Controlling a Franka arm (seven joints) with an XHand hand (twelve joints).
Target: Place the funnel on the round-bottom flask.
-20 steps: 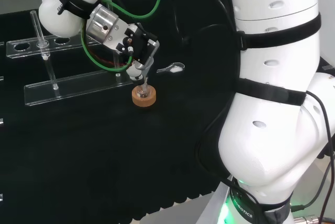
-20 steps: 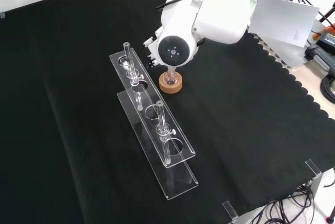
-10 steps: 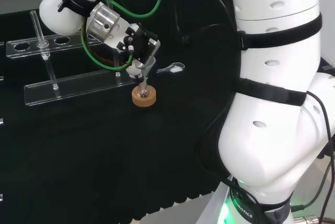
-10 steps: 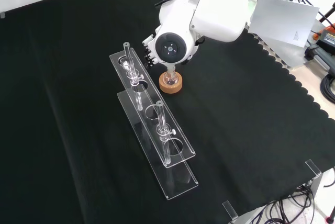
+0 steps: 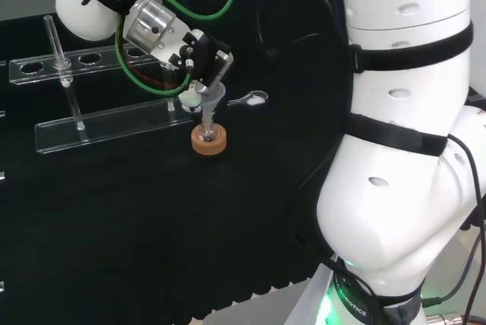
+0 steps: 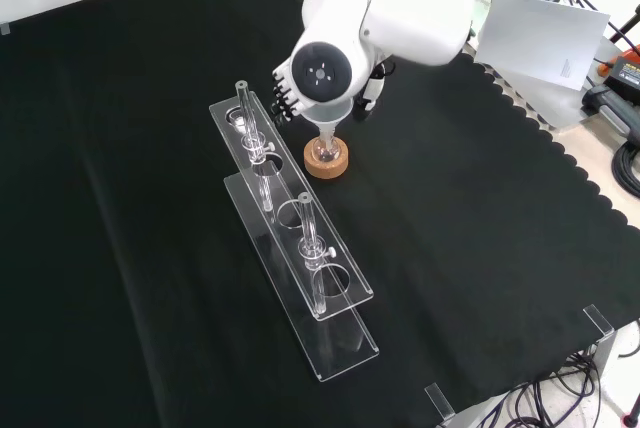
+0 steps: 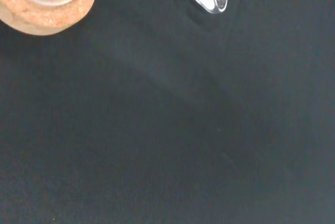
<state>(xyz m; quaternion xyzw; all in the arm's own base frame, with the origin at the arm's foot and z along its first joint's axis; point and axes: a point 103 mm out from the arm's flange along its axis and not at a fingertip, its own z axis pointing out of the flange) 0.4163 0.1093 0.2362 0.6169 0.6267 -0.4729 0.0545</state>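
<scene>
Funnel (image 5: pixel 211 102): stem in the neck of the round-bottom flask (image 5: pixel 208 129), on its cork ring (image 5: pixel 208 141) mid-table. Hand (image 5: pixel 203 61) at the funnel's rim; the fingers have let go of it. Step: seating. Next: lift clear without tipping.

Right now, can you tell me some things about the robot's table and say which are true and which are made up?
1. The flask sits on a cork ring. True.
2. The funnel lies flat on the cloth. False: it stands upright, its stem down in the flask's neck.
3. A small clear scoop lies on the cloth near the flask. True.
4. The hand is far away from the funnel. False: it is right above the funnel.
5. The clear rack holds no tubes. False: glass tubes stand in it.
</scene>
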